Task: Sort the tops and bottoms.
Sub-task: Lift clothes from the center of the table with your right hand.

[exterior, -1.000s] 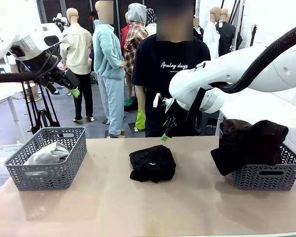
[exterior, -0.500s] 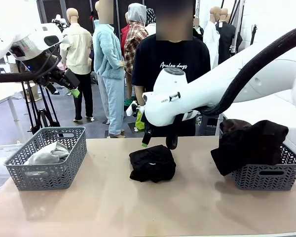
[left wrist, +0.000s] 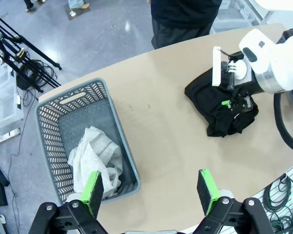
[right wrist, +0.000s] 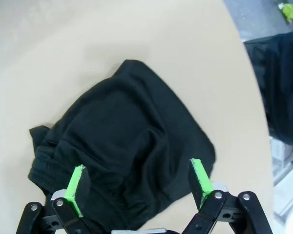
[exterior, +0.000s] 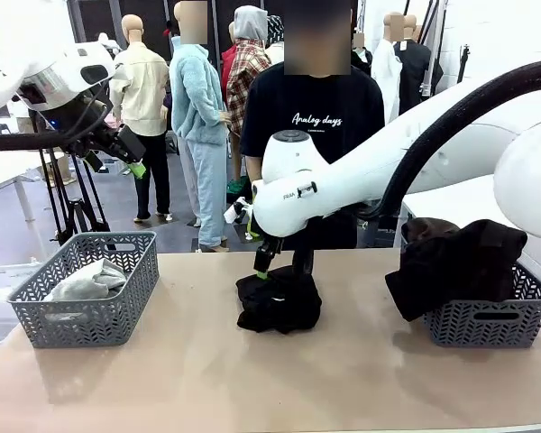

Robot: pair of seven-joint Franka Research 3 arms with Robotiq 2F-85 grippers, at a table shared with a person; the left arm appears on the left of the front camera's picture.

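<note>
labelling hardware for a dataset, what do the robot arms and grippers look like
Both arms are glossy white with rounded joints. The right arm carries a black ribbed cable sleeve and small dark lettering. Left gripper and right gripper are black with bright green fingertip pads.

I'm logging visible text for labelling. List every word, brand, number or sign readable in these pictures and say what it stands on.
"Analog days": white lettering on the chest of the person's black T-shirt.
Smaller white line under it on the same shirt: too small to read.
Dark print on the right arm's white housing: blurred, not readable.
The baskets, the garments and the table carry no text that can be made out.
</note>
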